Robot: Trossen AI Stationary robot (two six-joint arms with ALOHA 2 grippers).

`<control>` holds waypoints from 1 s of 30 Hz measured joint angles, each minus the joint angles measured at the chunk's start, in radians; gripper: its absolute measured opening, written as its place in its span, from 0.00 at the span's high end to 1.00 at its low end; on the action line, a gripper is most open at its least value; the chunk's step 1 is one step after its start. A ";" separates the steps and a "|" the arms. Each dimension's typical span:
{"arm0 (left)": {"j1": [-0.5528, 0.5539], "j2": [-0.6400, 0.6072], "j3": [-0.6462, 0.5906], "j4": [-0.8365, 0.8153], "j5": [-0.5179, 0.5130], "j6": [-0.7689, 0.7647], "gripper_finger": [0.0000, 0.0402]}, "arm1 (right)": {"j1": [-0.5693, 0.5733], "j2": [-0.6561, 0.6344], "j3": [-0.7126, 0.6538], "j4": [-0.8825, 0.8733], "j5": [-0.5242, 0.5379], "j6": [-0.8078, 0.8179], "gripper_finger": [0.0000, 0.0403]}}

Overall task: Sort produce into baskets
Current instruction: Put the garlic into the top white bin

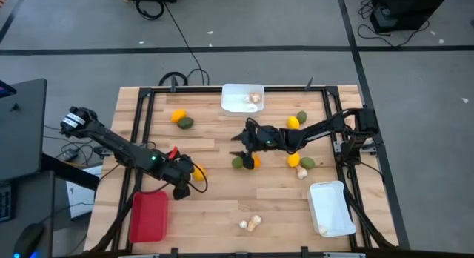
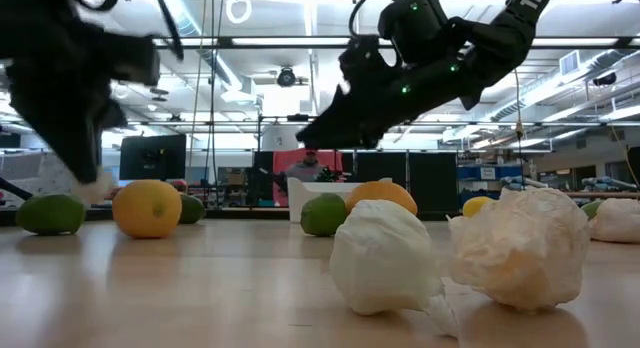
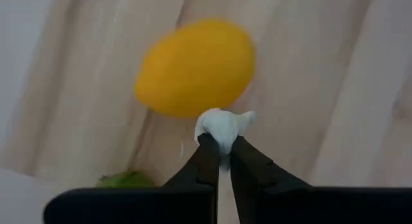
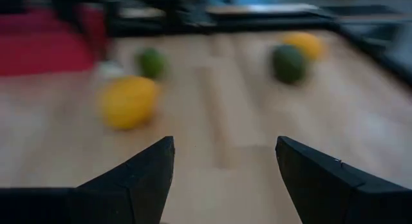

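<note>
**High view: only a little of the sorting was done**

Nearest the front edge of the table (image 1: pixel 215 202), two pale garlic bulbs (image 1: pixel 249 223) lay loose. The red basket (image 1: pixel 148 217) sat at the front left and looked empty. One white basket (image 1: pixel 331 208) sat at the front right, and I could not tell if anything was in it.

A bit farther in, the left gripper (image 1: pixel 180 190) hung just beyond the red basket. Its fingers were pinched tight on a small white garlic bulb (image 3: pixel 222 124), beside a yellow fruit (image 1: pixel 197 171).

In the middle, the right gripper (image 1: pixel 241 150) hovered with its fingers wide apart. It was over a green fruit (image 1: pixel 238 162) and an orange one (image 1: pixel 252 162).

At the far edge, the second white basket (image 1: pixel 242 97) held some garlic.

Counted from above:
- three baskets
- five yellow-orange fruits
- four green fruits
- three loose garlic bulbs, plus the held one

No fruit was in a basket yet, so I think most of the job was left.
</note>
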 joint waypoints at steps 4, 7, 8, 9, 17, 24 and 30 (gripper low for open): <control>0.000 0.000 0.087 -0.043 -0.054 0.080 0.93 | 0.012 0.000 0.000 0.066 -0.092 0.013 0.30; 0.001 0.000 0.134 -0.037 -0.133 0.158 0.93 | 0.024 0.000 0.000 0.123 -0.108 0.047 0.30; 0.004 0.000 0.142 -0.021 -0.172 0.187 0.93 | 0.028 0.000 0.000 0.144 -0.108 0.059 0.30; 0.010 0.000 0.145 0.009 -0.214 0.221 0.93 | 0.034 0.000 0.000 0.164 -0.108 0.072 0.30; 0.114 0.023 0.145 0.319 -0.310 0.507 0.92 | 0.075 0.000 0.000 0.223 -0.096 0.079 0.30; 0.148 0.068 0.146 0.497 -0.320 0.836 0.92 | 0.078 0.000 0.000 0.238 -0.045 0.118 0.30; 0.148 0.102 0.145 0.557 -0.384 0.983 0.92 | 0.079 0.000 0.000 0.231 -0.029 0.120 0.32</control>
